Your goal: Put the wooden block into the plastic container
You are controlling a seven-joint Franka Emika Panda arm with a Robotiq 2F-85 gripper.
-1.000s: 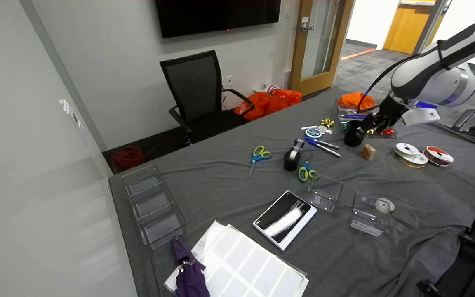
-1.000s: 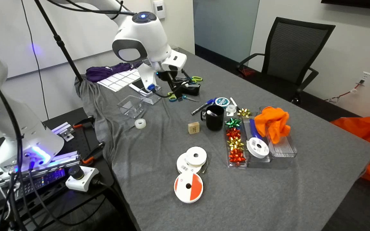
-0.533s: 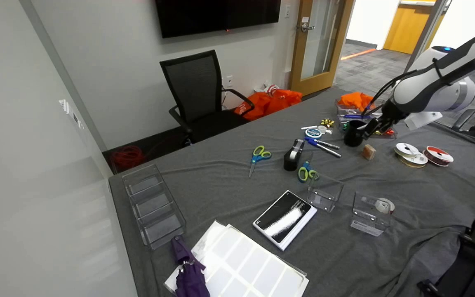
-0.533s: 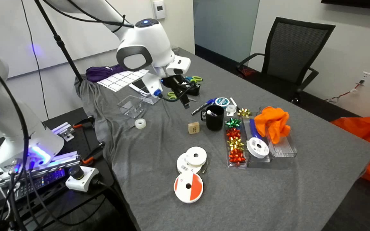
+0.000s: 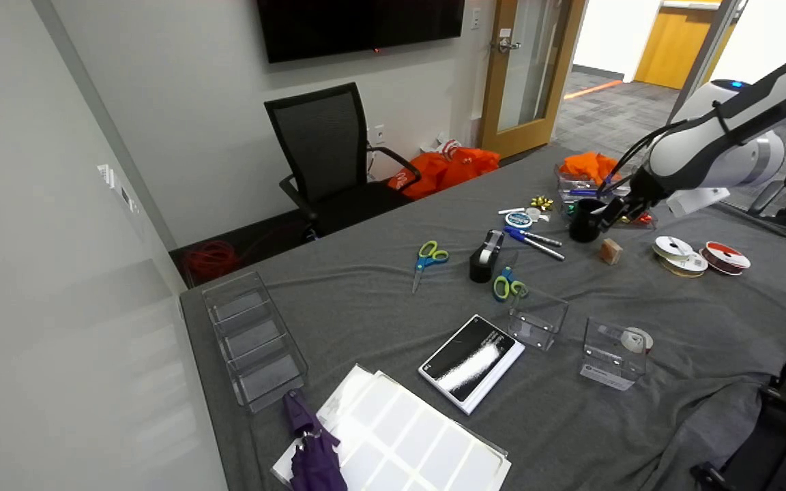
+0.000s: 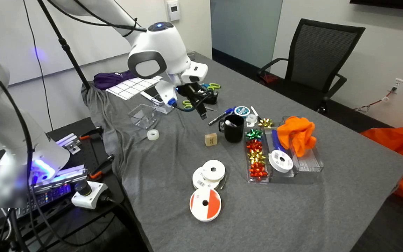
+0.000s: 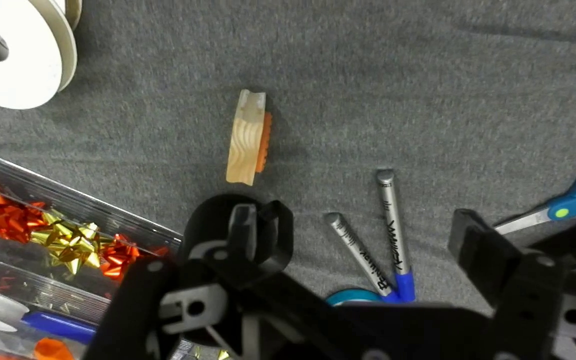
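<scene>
The small wooden block [image 7: 246,139] has an orange layer on one side and stands on the grey cloth; it shows in both exterior views [image 5: 610,251] [image 6: 211,139], beside the black mug. My gripper [image 7: 355,225] is open and empty above the table. In the wrist view the block lies beyond the left fingertip, outside the jaws. A small clear plastic container [image 6: 143,117] stands near the white tape roll; it also shows in an exterior view [image 5: 615,358]. A similar clear piece [image 5: 533,333] stands beside the boxed item. Neither shows in the wrist view.
The black mug [image 6: 233,131] stands close to the block, under the left finger in the wrist view. Markers [image 7: 393,225] lie between the fingers. Ribbon spools [image 6: 205,206], clear trays with bows [image 6: 267,164], scissors [image 7: 575,197] and a tape dispenser [image 5: 486,256] lie around.
The gripper has moved lower and nearer the block and mug than a second ago, with hardly any motion in the last half second. The block and containers have not moved.
</scene>
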